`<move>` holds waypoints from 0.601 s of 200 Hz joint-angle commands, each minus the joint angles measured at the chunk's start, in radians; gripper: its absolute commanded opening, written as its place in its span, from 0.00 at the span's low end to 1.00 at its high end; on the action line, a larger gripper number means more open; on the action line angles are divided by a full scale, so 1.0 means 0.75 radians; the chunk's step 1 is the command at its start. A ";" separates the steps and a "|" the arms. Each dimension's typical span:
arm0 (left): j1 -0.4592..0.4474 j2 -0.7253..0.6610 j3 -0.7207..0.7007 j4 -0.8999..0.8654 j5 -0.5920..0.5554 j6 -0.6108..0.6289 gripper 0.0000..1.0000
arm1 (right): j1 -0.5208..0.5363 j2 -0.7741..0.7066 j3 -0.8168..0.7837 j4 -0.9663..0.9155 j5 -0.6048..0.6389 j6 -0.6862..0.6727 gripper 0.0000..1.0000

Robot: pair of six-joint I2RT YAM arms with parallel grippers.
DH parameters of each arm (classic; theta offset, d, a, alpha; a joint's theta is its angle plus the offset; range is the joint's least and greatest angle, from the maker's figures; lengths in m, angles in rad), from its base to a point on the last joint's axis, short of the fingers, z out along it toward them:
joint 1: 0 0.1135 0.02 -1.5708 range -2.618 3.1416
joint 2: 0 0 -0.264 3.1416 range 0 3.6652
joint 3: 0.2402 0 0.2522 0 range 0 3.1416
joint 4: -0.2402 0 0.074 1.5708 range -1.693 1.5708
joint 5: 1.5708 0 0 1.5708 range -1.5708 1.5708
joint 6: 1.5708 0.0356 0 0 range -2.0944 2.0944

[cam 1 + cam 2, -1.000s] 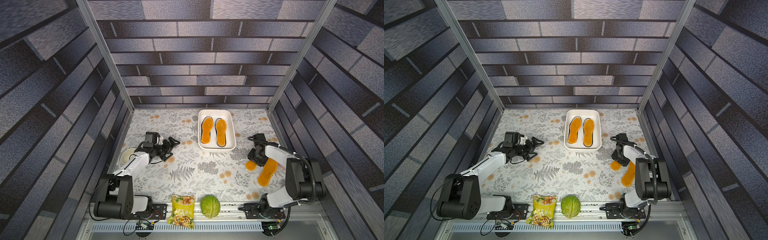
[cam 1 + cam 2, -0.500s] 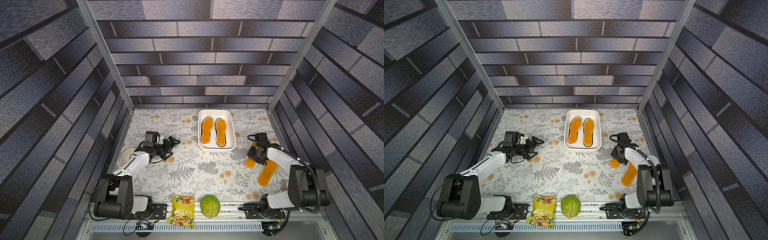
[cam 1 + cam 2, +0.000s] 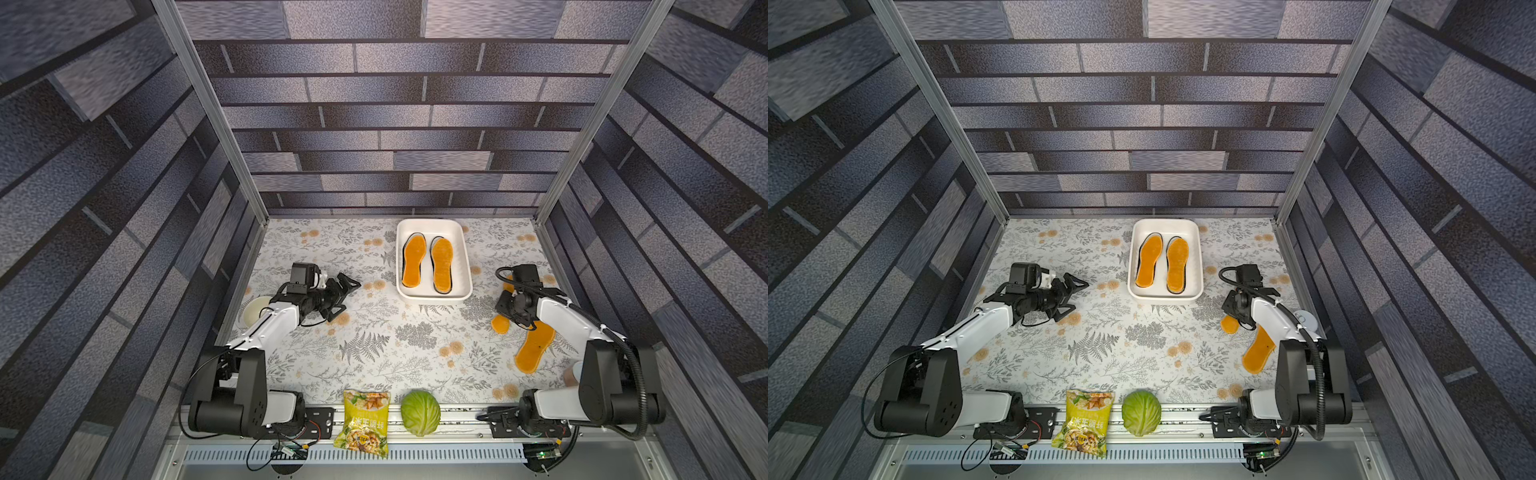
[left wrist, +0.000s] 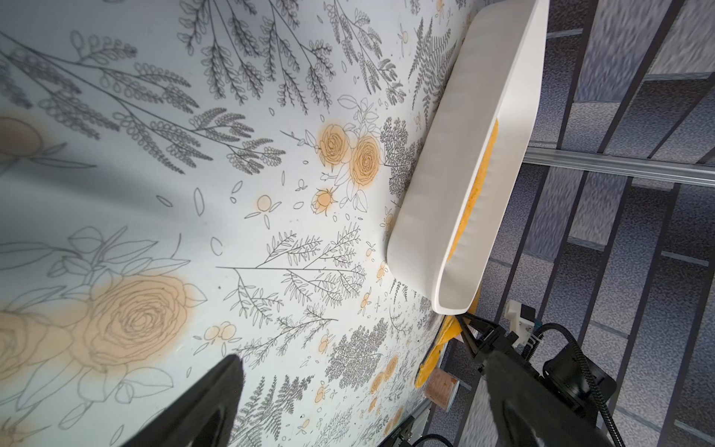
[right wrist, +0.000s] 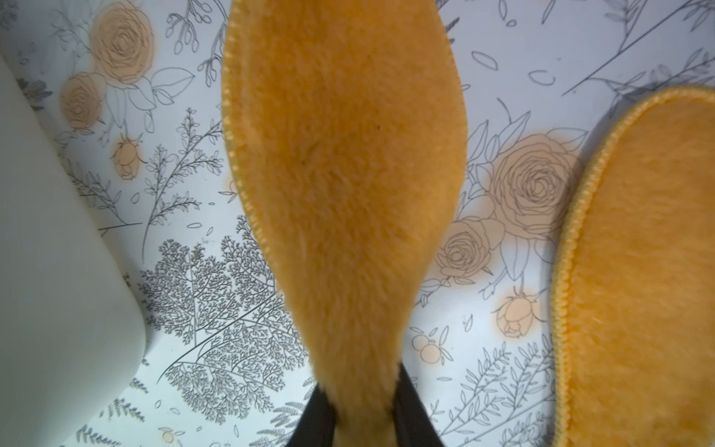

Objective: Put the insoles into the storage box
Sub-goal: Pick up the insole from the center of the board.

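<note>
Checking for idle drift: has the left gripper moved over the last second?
No. The left gripper is open and in the same spot in both top views, no nearer to the storage box and no farther from it.

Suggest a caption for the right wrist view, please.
Right gripper pinches a fuzzy orange insole; second insole and storage box flank it.

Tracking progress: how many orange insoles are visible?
4. Two insoles lie abreast in the box; a third insole is gripped by the right end effector; a fourth insole lies on the table. Others may hide beneath the boxed pair.
</note>
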 commanded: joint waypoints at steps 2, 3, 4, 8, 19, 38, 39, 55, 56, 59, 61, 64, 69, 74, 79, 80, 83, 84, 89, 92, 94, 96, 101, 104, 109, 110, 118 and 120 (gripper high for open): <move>-0.004 0.005 0.033 0.004 -0.008 0.032 1.00 | -0.005 -0.085 0.023 -0.005 -0.046 -0.044 0.21; -0.004 0.005 0.033 0.005 -0.007 0.032 1.00 | -0.005 -0.088 0.026 -0.007 -0.048 -0.046 0.21; -0.004 0.005 0.033 0.006 -0.007 0.032 1.00 | -0.005 -0.091 0.028 -0.009 -0.048 -0.047 0.21; -0.004 0.003 0.034 0.004 -0.006 0.032 1.00 | -0.004 -0.105 0.037 -0.017 -0.052 -0.051 0.21; -0.002 0.003 0.035 0.006 -0.001 0.028 1.00 | -0.006 -0.140 0.069 -0.053 -0.058 -0.064 0.21; -0.002 -0.002 0.031 0.005 0.002 0.027 1.00 | -0.005 -0.191 0.158 -0.148 -0.064 -0.099 0.21; -0.002 -0.003 0.031 0.004 0.002 0.027 1.00 | -0.005 -0.194 0.163 -0.153 -0.065 -0.101 0.21; 0.000 -0.004 0.026 0.005 0.003 0.027 1.00 | -0.006 -0.222 0.245 -0.215 -0.105 -0.124 0.20; 0.000 -0.004 0.025 0.004 0.002 0.027 1.00 | -0.006 -0.222 0.251 -0.219 -0.108 -0.125 0.20; 0.000 -0.002 0.025 0.006 0.001 0.027 1.00 | -0.005 -0.226 0.267 -0.226 -0.120 -0.128 0.20; 0.000 -0.001 0.024 0.005 0.002 0.027 1.00 | -0.005 -0.229 0.277 -0.233 -0.128 -0.129 0.20; 0.000 -0.001 0.025 0.004 0.001 0.025 1.00 | -0.004 -0.232 0.290 -0.240 -0.142 -0.131 0.20; 0.000 0.000 0.023 0.007 0.003 0.024 1.00 | -0.002 -0.239 0.313 -0.246 -0.165 -0.129 0.20; 0.000 0.002 0.022 0.006 0.002 0.022 1.00 | -0.003 -0.244 0.333 -0.249 -0.189 -0.127 0.19; -0.001 0.003 0.021 0.038 0.003 0.019 1.00 | -0.002 -0.249 0.352 -0.248 -0.212 -0.124 0.19; -0.001 0.003 0.020 0.040 0.002 0.018 1.00 | -0.002 -0.249 0.354 -0.249 -0.218 -0.124 0.19; 0.000 0.003 0.018 0.046 0.004 0.016 1.00 | -0.001 -0.253 0.366 -0.248 -0.230 -0.120 0.18; -0.001 0.003 0.019 0.048 0.004 0.016 1.00 | -0.002 -0.253 0.370 -0.247 -0.231 -0.120 0.18; -0.002 0.003 0.015 0.051 0.004 0.013 1.00 | -0.001 -0.255 0.385 -0.245 -0.251 -0.115 0.17; -0.003 0.003 0.016 0.054 0.005 0.011 1.00 | 0.001 -0.255 0.388 -0.243 -0.262 -0.112 0.17; -0.004 0.003 0.014 0.055 0.005 0.010 1.00 | 0.002 -0.255 0.388 -0.242 -0.268 -0.110 0.17; -0.004 0.003 0.014 0.056 0.005 0.010 1.00 | 0.003 -0.256 0.388 -0.241 -0.275 -0.108 0.17; -0.005 0.003 0.015 0.059 0.004 0.010 1.00 | 0.009 -0.256 0.443 -0.238 -0.284 -0.105 0.17; -0.006 0.003 0.015 0.059 0.005 0.011 1.00 | 0.012 -0.254 0.454 -0.238 -0.289 -0.103 0.17; -0.006 0.001 0.013 0.059 0.004 0.010 1.00 | 0.020 -0.251 0.468 -0.237 -0.290 -0.102 0.17; -0.006 0.001 0.013 0.059 0.005 0.011 1.00 | 0.022 -0.250 0.471 -0.237 -0.291 -0.102 0.17; -0.006 -0.001 0.012 0.057 0.005 0.011 1.00 | 0.038 -0.241 0.495 -0.232 -0.289 -0.102 0.17; -0.006 -0.001 0.010 0.057 0.005 0.010 1.00 | 0.042 -0.239 0.500 -0.231 -0.289 -0.101 0.16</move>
